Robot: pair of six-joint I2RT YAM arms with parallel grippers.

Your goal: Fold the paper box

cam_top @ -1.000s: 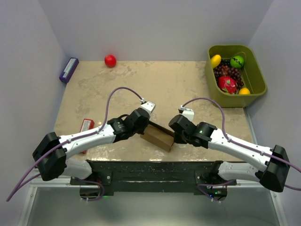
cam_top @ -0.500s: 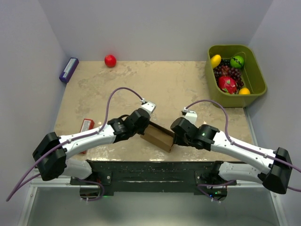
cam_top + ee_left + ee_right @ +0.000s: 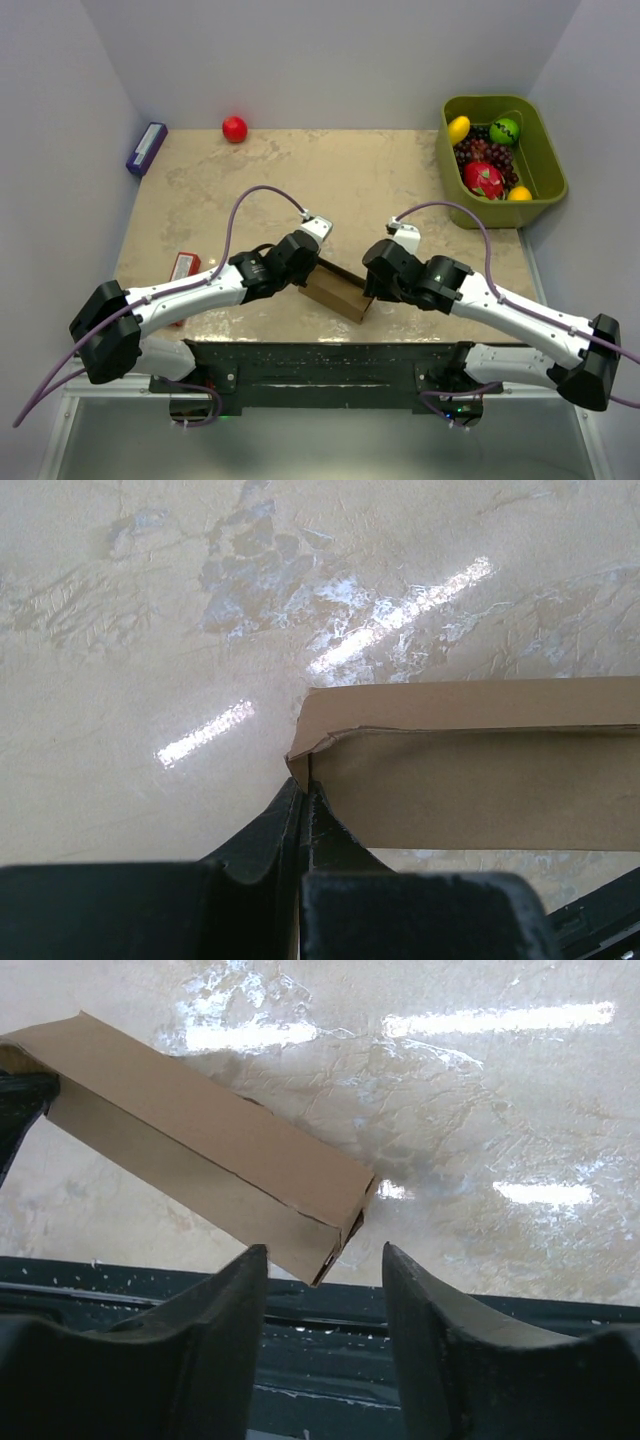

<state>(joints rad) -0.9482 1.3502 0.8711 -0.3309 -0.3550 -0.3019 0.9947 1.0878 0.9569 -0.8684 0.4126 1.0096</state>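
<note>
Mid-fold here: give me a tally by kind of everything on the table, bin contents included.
Boxes: 3 (plain brown cardboard box, flat red box, small purple box)
Balls: 1 (small red ball)
Bins: 1 (olive-green plastic bin)
Fruit in the bin: 5 (yellow fruit, green fruit, dark grape bunch, red-pink fruit, orange fruit)
Total: 10

Arms: left arm (image 3: 190, 292), right arm (image 3: 520, 315), identical build. Links: white tubular shells, smooth, gently tapered. Joint housings (image 3: 105, 340): black, rounded, bulkiest at shoulders. Cabling: one purple cable (image 3: 240, 205) per arm, thin, external, routed to wrist; second purple cable (image 3: 470, 235) on right arm. Wrist camera block (image 3: 315, 224): small, white, boxy, one per wrist. Jaws: matte black moulded plastic; right pair broad with curved inner faces, left pair narrowing to thin tips. Mounting plate (image 3: 320, 365): black, flat, shared by both bases.
</note>
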